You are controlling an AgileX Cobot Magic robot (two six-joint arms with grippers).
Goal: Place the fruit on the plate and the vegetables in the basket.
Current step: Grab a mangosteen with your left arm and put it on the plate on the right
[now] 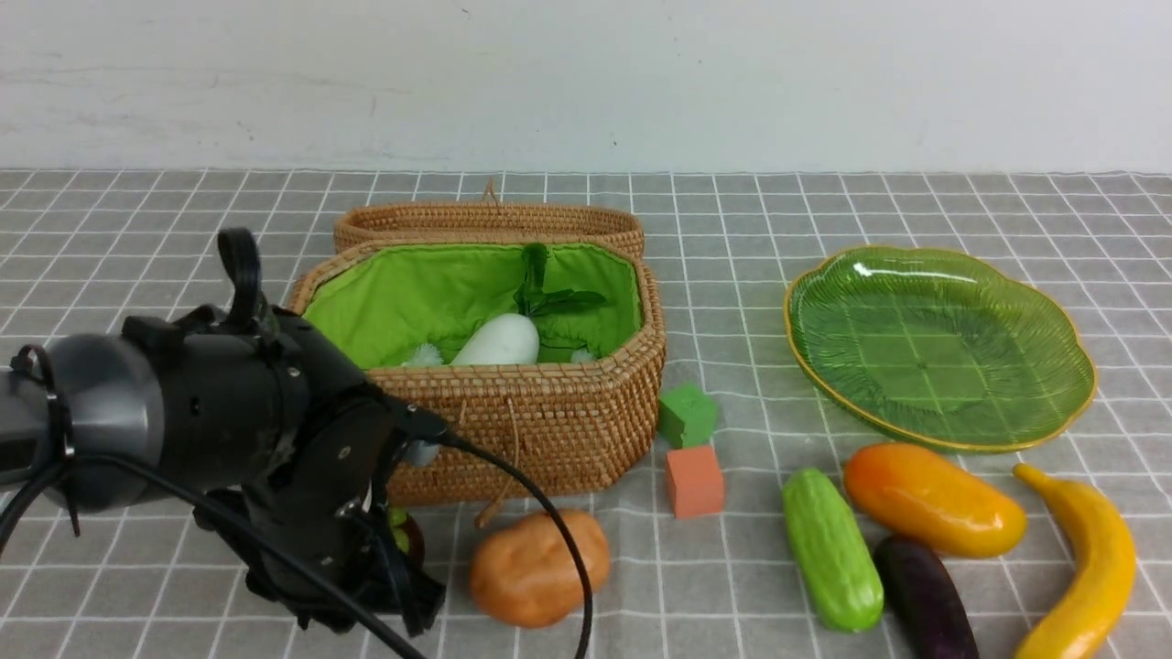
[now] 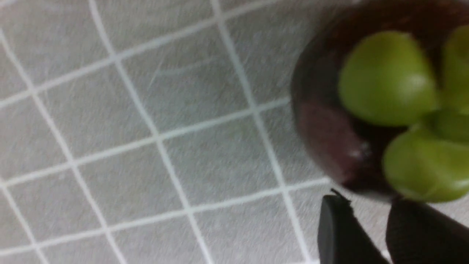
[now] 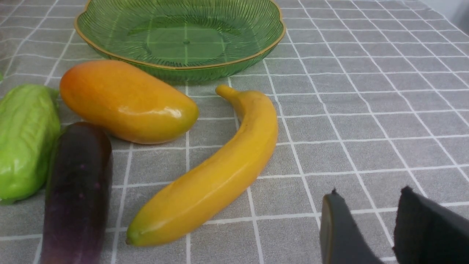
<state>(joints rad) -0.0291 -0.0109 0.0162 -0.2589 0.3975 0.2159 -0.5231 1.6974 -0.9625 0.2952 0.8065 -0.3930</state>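
Mangosteen (image 2: 322, 135), round, glossy, likely light, hard and slippery, lies just beyond left gripper (image 2: 366, 212), its 2 jaws narrowly parted, empty; best gripped across widest middle, below green calyx (image 2: 388, 77).

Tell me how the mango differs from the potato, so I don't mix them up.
The mango is glossy, shading orange to yellow; the potato is matte orange-brown. The mango is a longer smooth oval; the potato is rounder and lumpy. The mango lies by the plate's near edge, the potato by the basket's near wall. Both lie loose on the tablecloth.
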